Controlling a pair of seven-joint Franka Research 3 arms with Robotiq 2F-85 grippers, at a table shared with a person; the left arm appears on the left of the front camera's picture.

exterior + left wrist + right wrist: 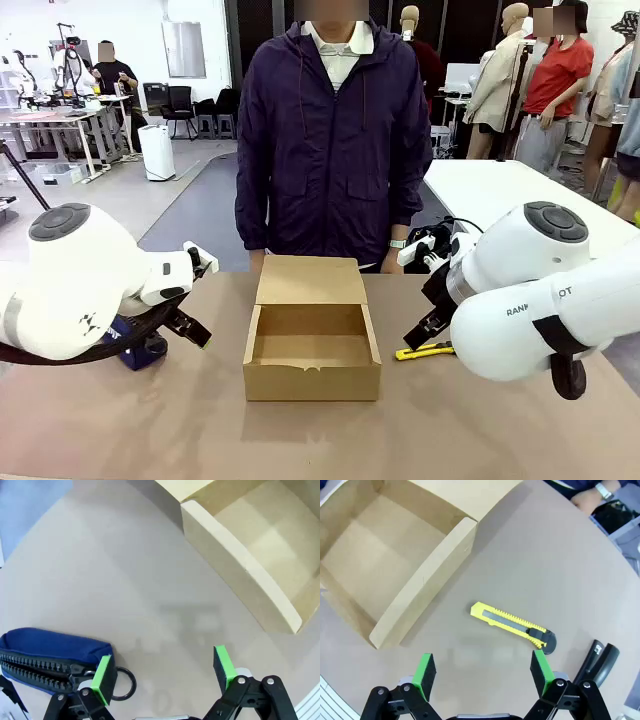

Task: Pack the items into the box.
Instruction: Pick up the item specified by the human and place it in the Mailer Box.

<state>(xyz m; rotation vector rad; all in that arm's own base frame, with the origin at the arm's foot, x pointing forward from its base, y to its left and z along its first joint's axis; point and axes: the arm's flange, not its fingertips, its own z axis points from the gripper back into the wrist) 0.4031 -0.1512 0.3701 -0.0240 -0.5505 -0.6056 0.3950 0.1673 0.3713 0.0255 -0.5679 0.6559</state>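
Note:
The tan cardboard box stands open in the middle of the table, empty, with its flap lid lying back toward the person. A yellow utility knife lies flat on the table just right of it. In the right wrist view the knife is a little ahead of my open right gripper, between the box wall and a black oblong gadget at the frame's lower right. My left gripper is open over bare table, off the left wall of the box. Neither holds anything.
A blue zip pouch with a ring pull lies by my left gripper's finger, under the left arm. The person stands at the far edge behind the box, one hand with a watch resting near the table.

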